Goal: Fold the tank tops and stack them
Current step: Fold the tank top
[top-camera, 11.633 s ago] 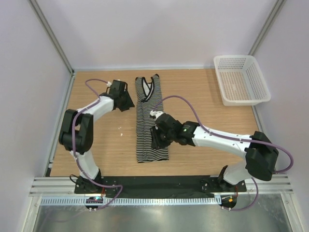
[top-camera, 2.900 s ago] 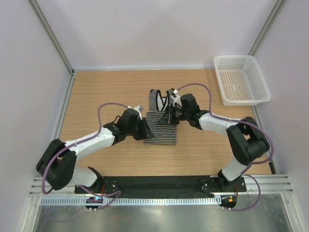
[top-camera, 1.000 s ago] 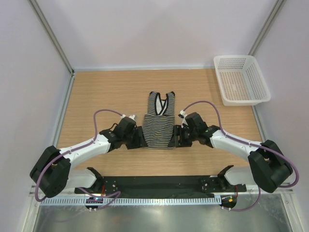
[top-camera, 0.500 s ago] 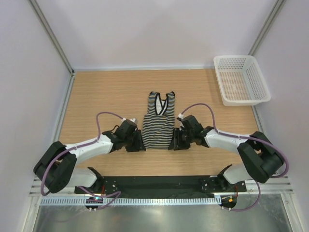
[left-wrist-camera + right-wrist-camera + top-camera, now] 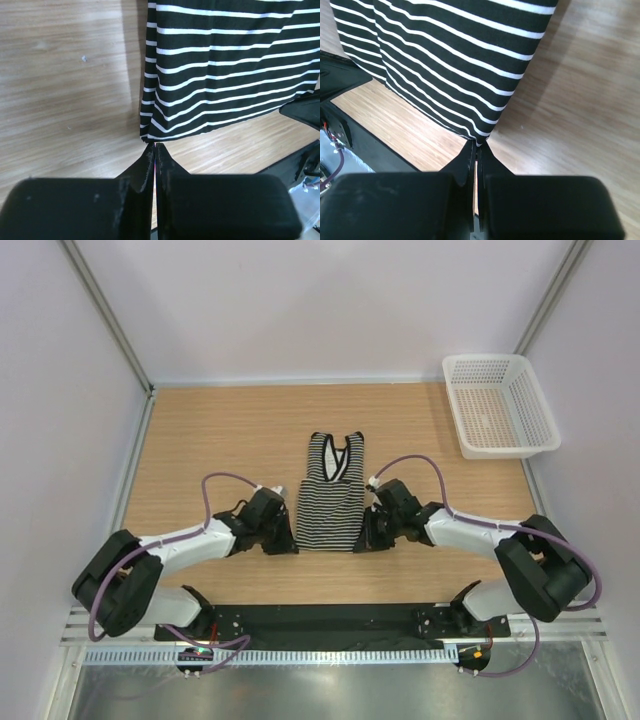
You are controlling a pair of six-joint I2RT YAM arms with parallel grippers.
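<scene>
One black-and-white striped tank top (image 5: 330, 495) lies mid-table, folded narrow, neck with black trim at the far end. My left gripper (image 5: 292, 543) is shut at its near left hem corner. In the left wrist view the closed fingertips (image 5: 154, 145) touch that corner of the tank top (image 5: 225, 65). My right gripper (image 5: 363, 540) is shut on the near right hem corner. In the right wrist view its tips (image 5: 479, 145) pinch the fabric (image 5: 445, 65). The hem edge casts a shadow, so it sits slightly off the wood.
A white plastic mesh basket (image 5: 500, 405) stands at the far right corner of the wooden table (image 5: 200, 440). The black base rail (image 5: 330, 618) runs along the near edge, just behind both grippers. White walls close the left, far and right sides.
The top, earlier a long strip, now lies shorter at the centre. Both grippers have come to its near hem corners and shut. In the last half second they barely moved.
</scene>
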